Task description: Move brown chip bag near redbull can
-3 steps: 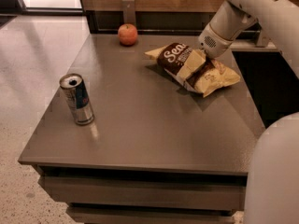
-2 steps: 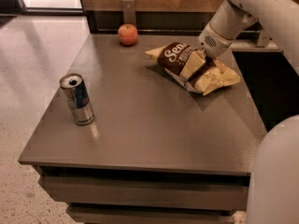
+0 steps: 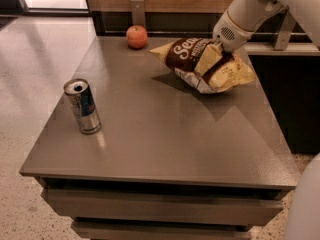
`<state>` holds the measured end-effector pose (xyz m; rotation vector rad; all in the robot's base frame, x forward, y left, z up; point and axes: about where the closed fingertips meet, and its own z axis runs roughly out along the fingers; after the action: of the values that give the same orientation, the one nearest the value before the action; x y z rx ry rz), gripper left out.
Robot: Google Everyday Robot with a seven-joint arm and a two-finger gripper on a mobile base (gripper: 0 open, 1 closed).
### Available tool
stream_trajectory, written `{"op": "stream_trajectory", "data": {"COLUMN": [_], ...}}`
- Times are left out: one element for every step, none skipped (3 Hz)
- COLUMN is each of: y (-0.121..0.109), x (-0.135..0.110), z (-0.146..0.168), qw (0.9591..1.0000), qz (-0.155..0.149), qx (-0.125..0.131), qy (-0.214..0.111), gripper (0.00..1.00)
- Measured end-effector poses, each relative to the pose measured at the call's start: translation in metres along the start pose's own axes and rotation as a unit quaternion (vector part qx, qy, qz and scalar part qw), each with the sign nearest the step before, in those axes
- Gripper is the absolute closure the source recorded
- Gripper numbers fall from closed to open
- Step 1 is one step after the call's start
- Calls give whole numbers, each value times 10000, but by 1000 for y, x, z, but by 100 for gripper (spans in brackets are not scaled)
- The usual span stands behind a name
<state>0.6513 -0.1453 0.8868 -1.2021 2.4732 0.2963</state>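
The end effector (image 3: 218, 45) sits at the far right of the tabletop (image 3: 165, 139), pinching the chip bag (image 3: 186, 59), whose bulk fills that corner. The can (image 3: 83, 106) stands upright near the left edge. Between bag and can the surface lies open across the middle and front. The apple (image 3: 136, 36) rests at the back edge, just left of the bag's tip and well apart from the can, off that open stretch

Glossy white rounded arm (image 3: 260, 4), wrist with dark dotted grille, gripper (image 3: 218, 47) at top of the brown chip bag (image 3: 186, 59)
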Motion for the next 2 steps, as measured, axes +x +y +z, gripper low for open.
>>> {"op": "stream_trajectory", "data": {"y": [8, 18], "x": [-10, -29], "z": [-19, -23], "qw": [9996, 9985], "qz": [-210, -509], "qx": [136, 193], "qy": [-109, -113], "gripper": [100, 100]}}
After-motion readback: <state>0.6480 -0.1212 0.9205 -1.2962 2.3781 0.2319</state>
